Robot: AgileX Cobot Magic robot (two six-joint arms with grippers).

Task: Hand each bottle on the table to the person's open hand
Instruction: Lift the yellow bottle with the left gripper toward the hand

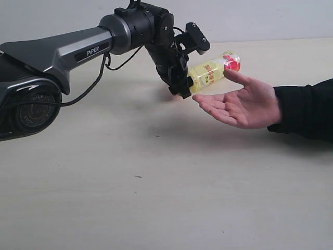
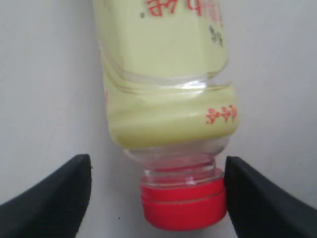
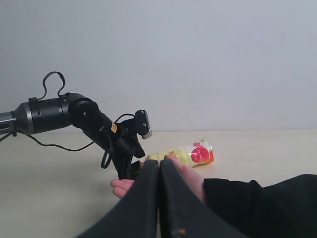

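1 bottle (image 1: 210,73) is in view, yellow with 1 red cap (image 1: 233,64), lying tilted between the 2 fingers of the left pincer (image 1: 182,87). Those fingers stand apart: 1 shows a clear gap to the bottle, the other sits just beside the cap, contact unclear. 1 open hand (image 1: 242,104) lies palm-up just below and beyond this pincer, thumb by the bottle's far end. The right pincer (image 3: 159,193) has its 2 fingers pressed together on nothing, hand and bottle beyond its tips.
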